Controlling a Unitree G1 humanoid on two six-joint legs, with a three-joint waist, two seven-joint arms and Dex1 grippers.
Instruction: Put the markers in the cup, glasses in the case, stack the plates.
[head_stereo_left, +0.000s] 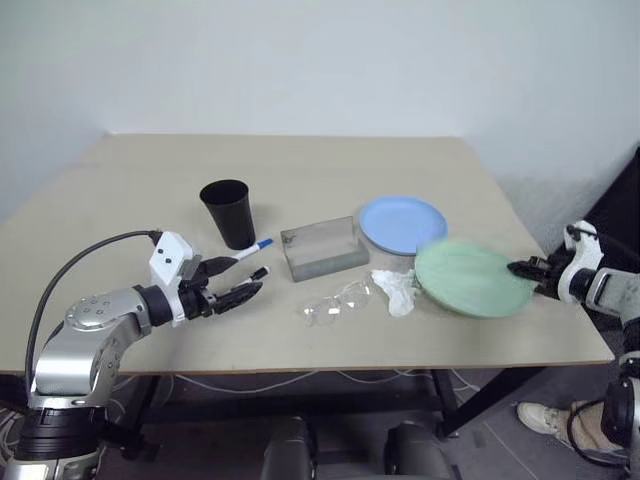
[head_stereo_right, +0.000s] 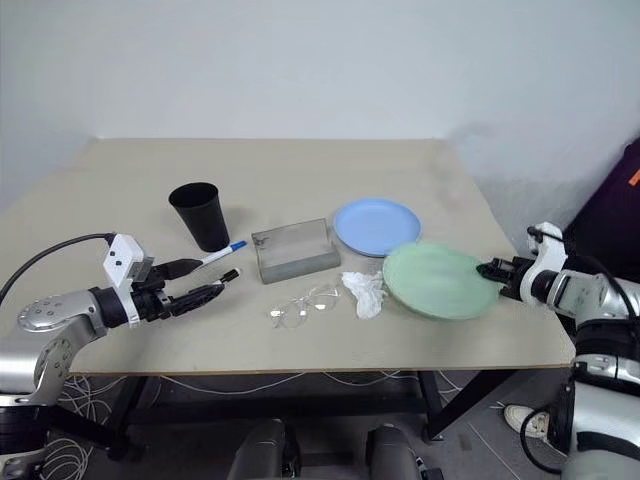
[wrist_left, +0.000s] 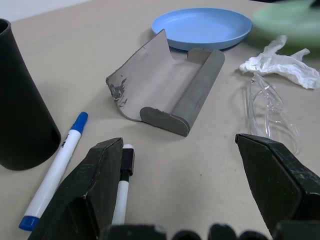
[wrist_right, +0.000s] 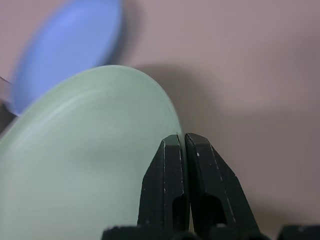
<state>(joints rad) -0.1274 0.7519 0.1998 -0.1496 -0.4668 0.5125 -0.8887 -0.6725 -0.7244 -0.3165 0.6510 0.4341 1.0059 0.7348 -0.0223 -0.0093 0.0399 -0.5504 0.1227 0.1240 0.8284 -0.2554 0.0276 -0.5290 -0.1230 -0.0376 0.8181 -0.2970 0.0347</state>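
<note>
Black cup (head_stereo_left: 228, 212) upright at center left of the bench (head_stereo_left: 300, 165), interior not visible. Grey case (head_stereo_left: 322, 248) at center, lid open, nothing inside. Blue-capped marker (head_stereo_left: 252, 247) and black-capped marker (head_stereo_left: 256, 272) flat beside cup. Glasses (head_stereo_left: 337, 302) and tissue (head_stereo_left: 395, 290) lower center. Left end effector (head_stereo_left: 243, 282) spread wide, gripping nothing. Right end effector (head_stereo_left: 520, 269) clamped on blurred green plate (head_stereo_left: 472, 279) at right, blue plate (head_stereo_left: 402, 223) just above.

Silver-grey arm shells; white wrist camera blocks; black two-fingered left pincer (head_stereo_left: 243, 282); looping black cable
</note>
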